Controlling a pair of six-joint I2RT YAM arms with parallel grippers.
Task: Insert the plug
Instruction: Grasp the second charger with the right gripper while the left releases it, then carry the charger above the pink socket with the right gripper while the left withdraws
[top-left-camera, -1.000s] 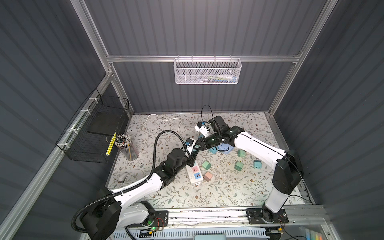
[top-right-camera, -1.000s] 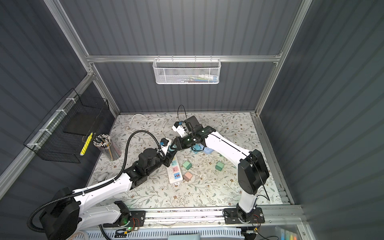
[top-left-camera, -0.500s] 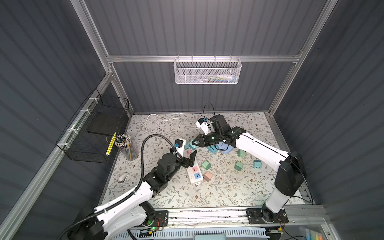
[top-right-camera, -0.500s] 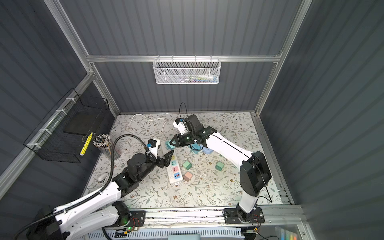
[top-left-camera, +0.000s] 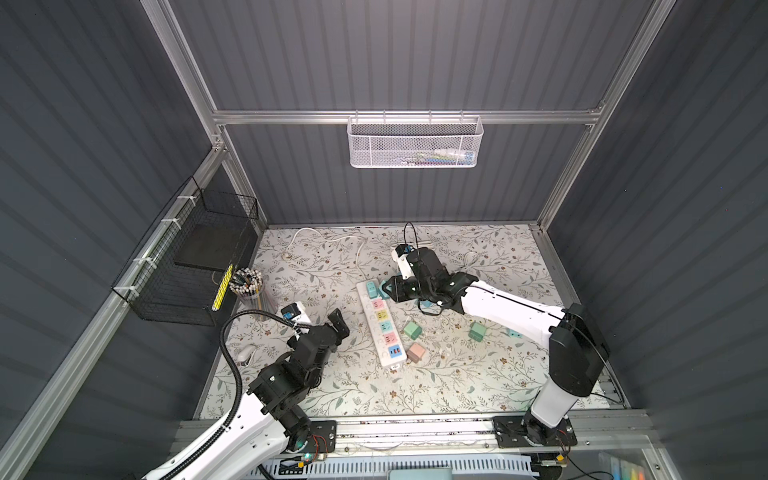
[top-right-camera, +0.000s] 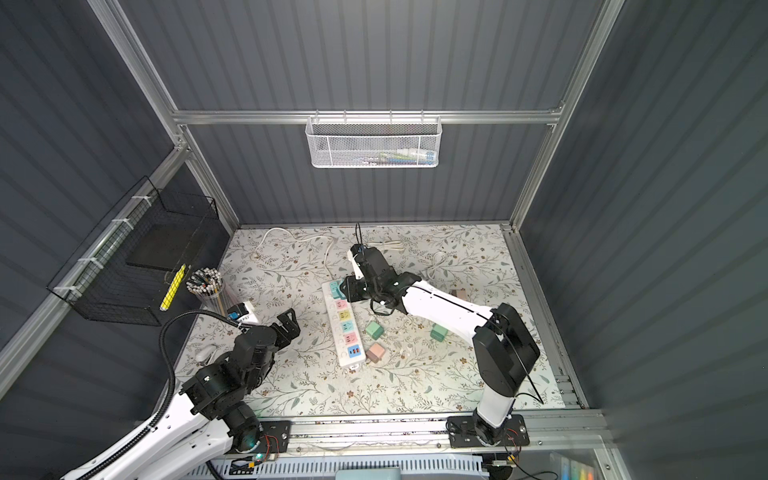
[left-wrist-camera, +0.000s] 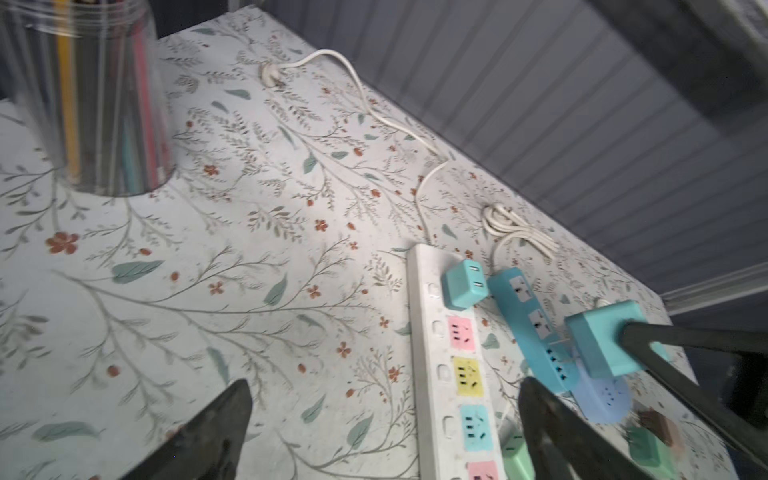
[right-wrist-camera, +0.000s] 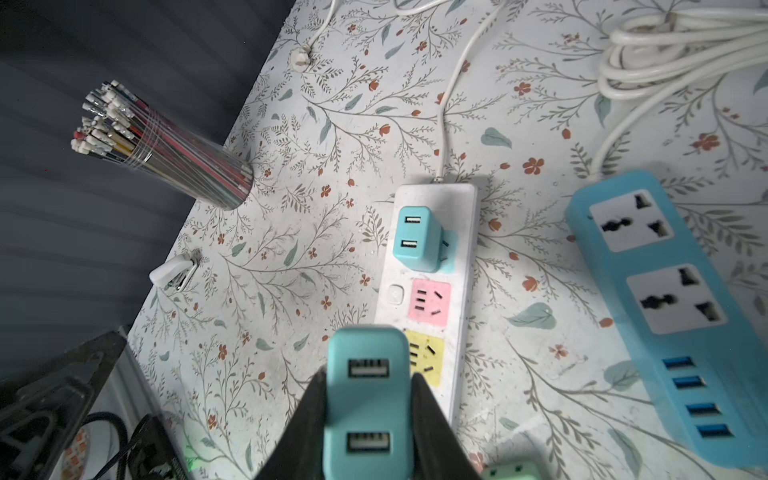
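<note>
My right gripper (right-wrist-camera: 368, 378) is shut on a teal two-port USB plug (right-wrist-camera: 368, 415) and holds it in the air. It hangs over the far part of the white power strip (top-left-camera: 380, 324), whose sockets are coloured (right-wrist-camera: 461, 291). In both top views the right gripper (top-right-camera: 351, 289) sits at the strip's far end. Another teal plug (right-wrist-camera: 417, 239) sits in the strip's end socket. My left gripper (top-left-camera: 338, 326) is open and empty, left of the strip (left-wrist-camera: 428, 316) and apart from it, also shown from above (top-right-camera: 289, 322).
A blue power strip (right-wrist-camera: 673, 299) lies right of the white one, with coiled white cable (right-wrist-camera: 665, 54) behind it. Loose green (top-left-camera: 412, 330) and pink (top-left-camera: 415, 352) plugs lie right of the strip. A clear pencil cup (top-left-camera: 249, 286) stands at the left edge, by a black wire basket (top-left-camera: 195, 257).
My left gripper was partly open close to the right gripper over the strip's far end. It has opened and drawn back to the front left. The right gripper still holds the teal plug.
</note>
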